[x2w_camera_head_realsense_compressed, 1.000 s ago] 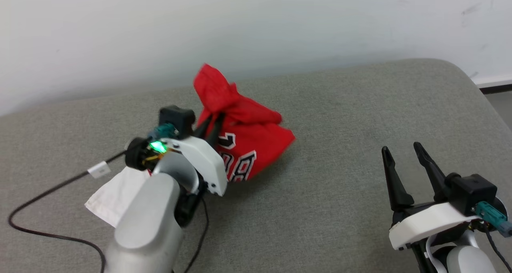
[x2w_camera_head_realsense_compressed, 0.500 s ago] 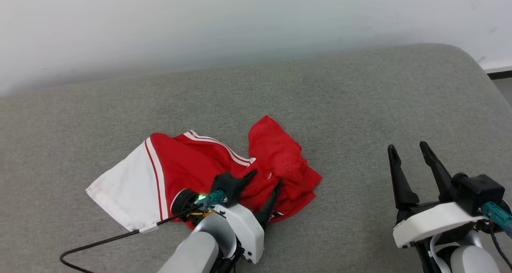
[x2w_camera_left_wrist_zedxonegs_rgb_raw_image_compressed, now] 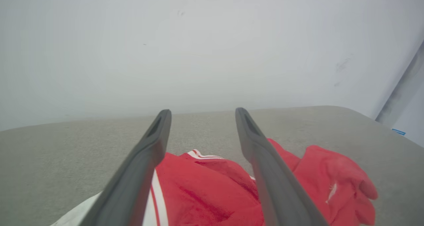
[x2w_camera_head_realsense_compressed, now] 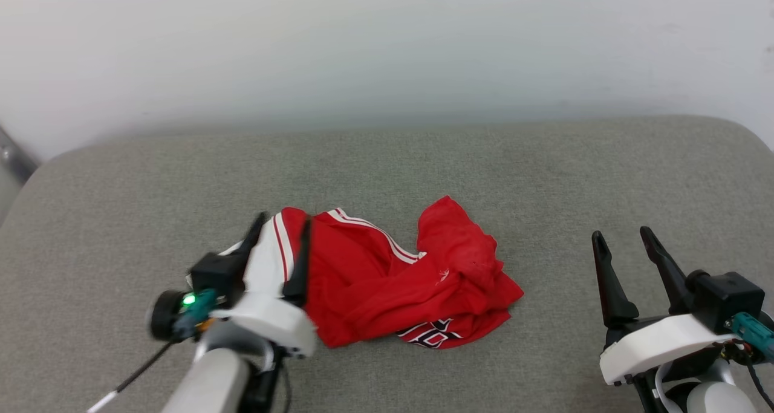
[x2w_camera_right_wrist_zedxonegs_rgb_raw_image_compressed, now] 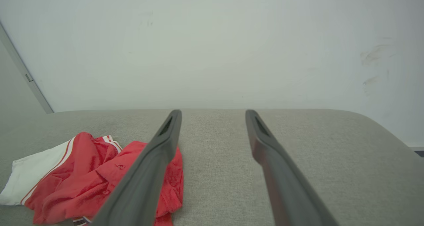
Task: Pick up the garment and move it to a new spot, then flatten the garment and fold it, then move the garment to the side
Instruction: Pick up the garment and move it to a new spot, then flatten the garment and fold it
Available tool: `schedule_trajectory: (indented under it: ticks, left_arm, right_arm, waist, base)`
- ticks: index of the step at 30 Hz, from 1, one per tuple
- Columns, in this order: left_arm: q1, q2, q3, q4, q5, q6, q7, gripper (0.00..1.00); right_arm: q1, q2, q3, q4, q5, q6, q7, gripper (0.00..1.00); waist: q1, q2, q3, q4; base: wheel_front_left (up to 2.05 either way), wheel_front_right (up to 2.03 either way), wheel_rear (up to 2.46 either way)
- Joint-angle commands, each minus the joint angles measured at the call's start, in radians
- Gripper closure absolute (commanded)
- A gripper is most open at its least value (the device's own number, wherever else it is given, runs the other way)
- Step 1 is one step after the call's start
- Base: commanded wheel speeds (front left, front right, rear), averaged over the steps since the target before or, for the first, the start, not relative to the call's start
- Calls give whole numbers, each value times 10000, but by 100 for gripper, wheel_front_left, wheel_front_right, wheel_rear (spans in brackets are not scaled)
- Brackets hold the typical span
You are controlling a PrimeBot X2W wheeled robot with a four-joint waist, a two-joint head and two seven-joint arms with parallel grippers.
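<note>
Cloth, thin and limp by the look of it: the garment point(x2w_camera_head_realsense_compressed: 387, 286) is lying in a crumpled heap on the grey cushion point(x2w_camera_head_realsense_compressed: 544, 177), toward my left side, its white sleeve point(x2w_camera_head_realsense_compressed: 266, 266) pointing left and a rumpled red lump sitting at its right end. I am holding my left gripper point(x2w_camera_head_realsense_compressed: 285, 218) spread wide over that sleeve, pinching nothing; my right gripper point(x2w_camera_head_realsense_compressed: 621, 233) is hanging open too, well apart from the cloth, over bare cushion. I am judging it light and easy to lift, but sagging and bunching wherever it is not supported, so a single pinch is likely raising only a wad. I am favouring firmer edges for a hold: the sleeve hem and the striped trim point(x2w_camera_head_realsense_compressed: 369, 231), one gripper to go on each, so the body would hang flat between them. Much is escaping me: my own left wrist is covering the sleeve's near corner in the head view, folds are burying the collar and any second sleeve, and the black lettering point(x2w_camera_head_realsense_compressed: 432, 334) is only peeking out at the near edge, unreadable.
</note>
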Motion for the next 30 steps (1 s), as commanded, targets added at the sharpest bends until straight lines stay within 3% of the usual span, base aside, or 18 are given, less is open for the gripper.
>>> schedule_trajectory:
  ticks: [1,5,10,25,30]
  left_arm:
    - [329,276,328,-189,-34,237,-65,0]
    - [1007,879,839,-614,-58,683,31,0]
    - [1740,1242,1093,-1206,-122,1011,193,0]
    - [2051,1353,900,-1901,-51,1245,536,0]
    - [2044,1349,928,-2010,-143,1246,436,0]
  right_arm:
    - [175,9,10,-70,-56,-3,41,0]
    - [334,9,5,-105,7,-3,88,0]
    - [601,9,3,-131,24,-3,163,0]
    - [762,9,154,-287,147,-3,342,0]
    - [582,8,-283,104,319,-3,535,0]
  waist:
    - [0,0,-98,120]
    - [0,0,-175,197]
    - [0,0,-287,250]
    - [0,0,-325,166]
    - [0,0,-242,159]
  base:
    - [0,0,0]
    - [0,0,0]
    - [0,0,0]
    - [0,0,0]
    - [0,0,0]
